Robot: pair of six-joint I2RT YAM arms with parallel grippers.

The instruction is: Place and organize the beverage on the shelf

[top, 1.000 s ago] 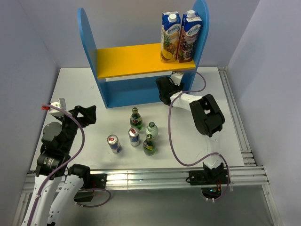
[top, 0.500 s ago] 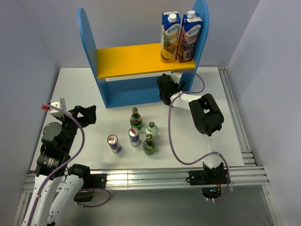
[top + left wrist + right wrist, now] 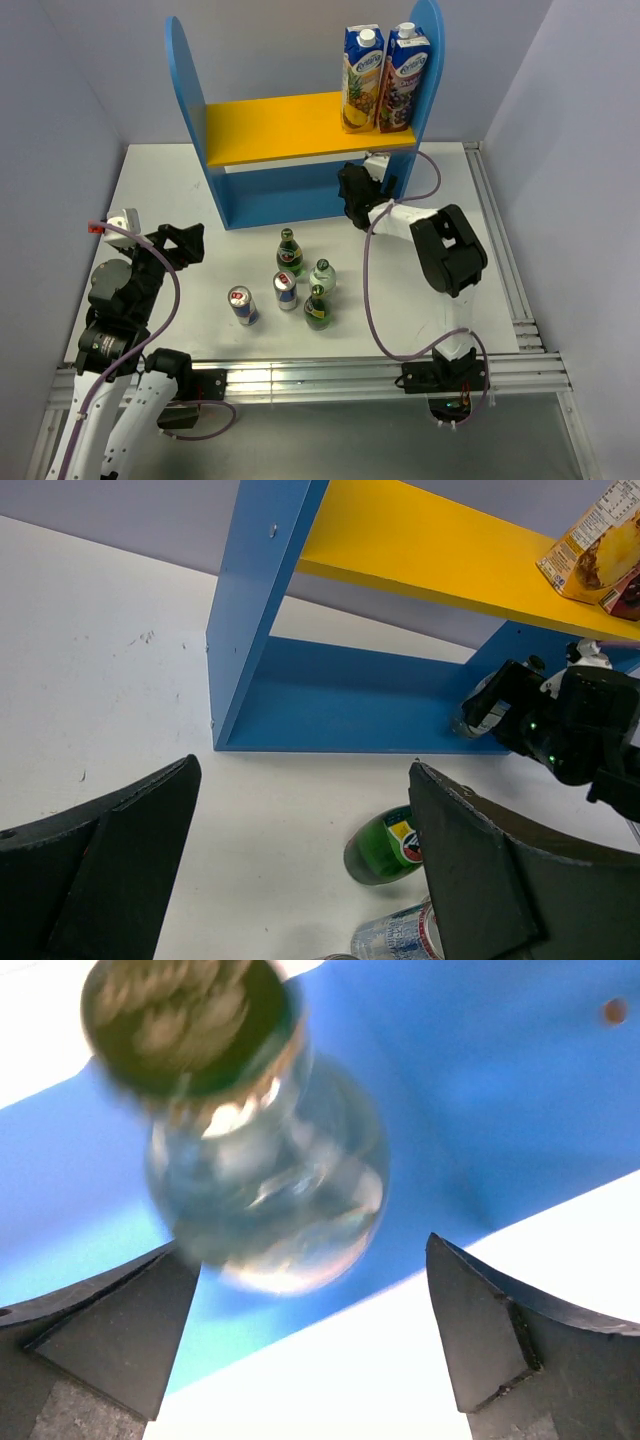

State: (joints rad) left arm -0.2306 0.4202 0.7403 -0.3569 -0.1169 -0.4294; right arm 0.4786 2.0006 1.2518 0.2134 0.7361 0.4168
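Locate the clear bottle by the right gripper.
Right wrist view: the clear bottle sits on the blue lower level of the shelf, at its right end, between the fingers of the open right gripper.

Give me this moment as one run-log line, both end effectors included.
left end effector: open, empty | right end effector: open by clear bottle on shelf | five drinks on table

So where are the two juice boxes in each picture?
Top view: juice boxes at upper middle-right, standing on the right end of the yellow board.
Left wrist: juice boxes in the top right corner, on that board.
Right wrist: not there.
Shared landmark: the blue shelf frame.
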